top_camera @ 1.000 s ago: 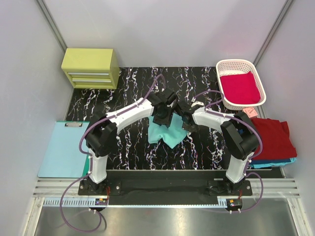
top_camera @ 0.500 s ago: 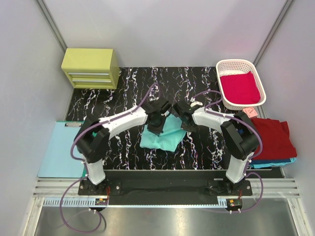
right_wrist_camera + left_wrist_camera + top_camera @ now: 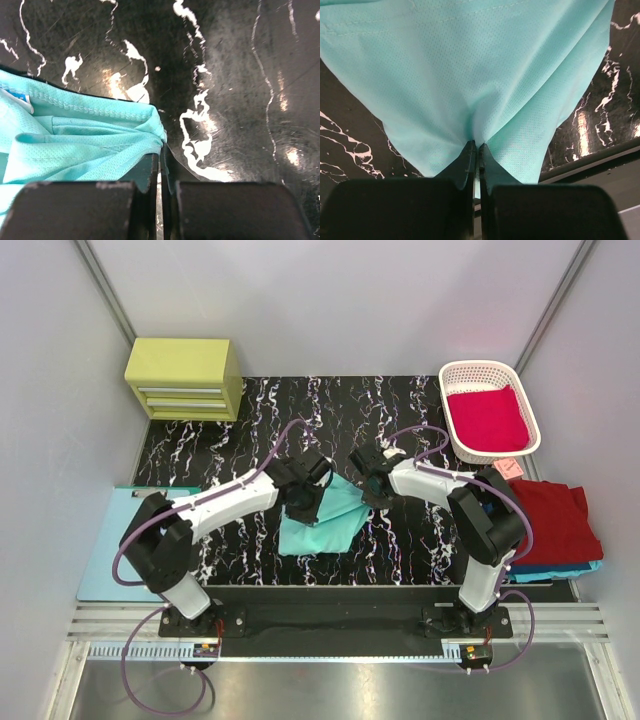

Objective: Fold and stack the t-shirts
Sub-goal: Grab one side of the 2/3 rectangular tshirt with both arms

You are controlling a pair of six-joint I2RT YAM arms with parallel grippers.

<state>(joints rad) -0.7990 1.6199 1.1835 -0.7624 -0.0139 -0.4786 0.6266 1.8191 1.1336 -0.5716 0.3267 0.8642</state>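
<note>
The shirt (image 3: 325,523), centre frame, has just been pinched by the left gripper (image 3: 476,146) and drawn left, its hem clamped by the right gripper (image 3: 161,159); flattening seems begun.

The left arm (image 3: 232,496) and right arm (image 3: 432,480) each have glossy white link shells between bulky black joints, thin purple cables looping from black base plates at the bench's (image 3: 250,410) near edge, while the left hand (image 3: 476,146) and right hand (image 3: 160,156) show flat matte-black fingers (image 3: 462,172).
</note>
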